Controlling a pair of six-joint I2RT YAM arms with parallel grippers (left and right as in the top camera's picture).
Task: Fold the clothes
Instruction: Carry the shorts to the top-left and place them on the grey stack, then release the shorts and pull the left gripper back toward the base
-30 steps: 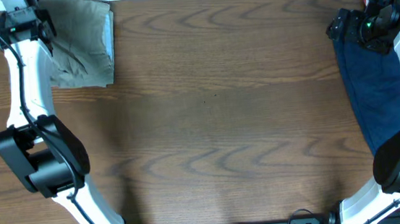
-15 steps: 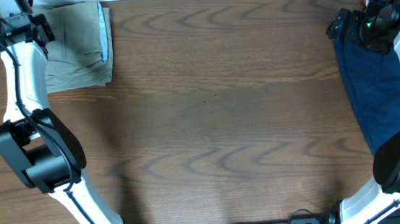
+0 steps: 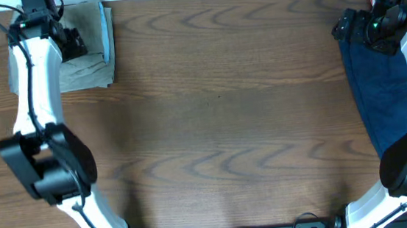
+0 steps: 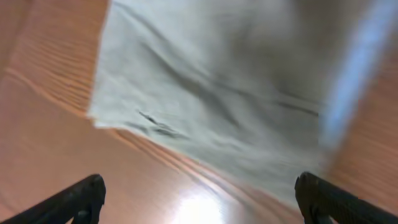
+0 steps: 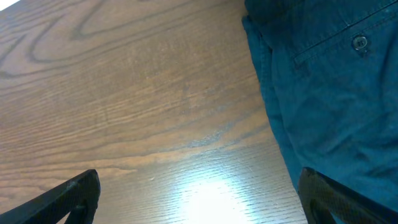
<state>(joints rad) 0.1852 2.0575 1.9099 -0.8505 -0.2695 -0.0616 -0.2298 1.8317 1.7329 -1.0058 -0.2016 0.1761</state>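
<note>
The pale khaki clothes (image 3: 89, 61) lie folded and flat at the table's far left corner, a light blue waistband strip (image 3: 108, 30) along their right edge. My left gripper (image 3: 73, 43) hovers over them, open and holding nothing. In the blurred left wrist view the khaki cloth (image 4: 205, 81) fills the upper part and the blue strip (image 4: 348, 81) runs down the right. My left gripper (image 4: 202, 208) spans bare wood just off the cloth's edge. My right gripper (image 3: 345, 26) stands open at the far right, with wood between its fingers in the wrist view (image 5: 199, 202).
Navy blue shorts (image 3: 383, 98) lie along the table's right edge, under the right arm, and show at right in the right wrist view (image 5: 329, 81). The wooden table (image 3: 218, 113) stretches between the two garments. Its far edge runs just behind both grippers.
My left gripper opened and let go of the khaki clothes, which dropped flat. The left arm then swung right, over the cloth. The right arm has not moved.
</note>
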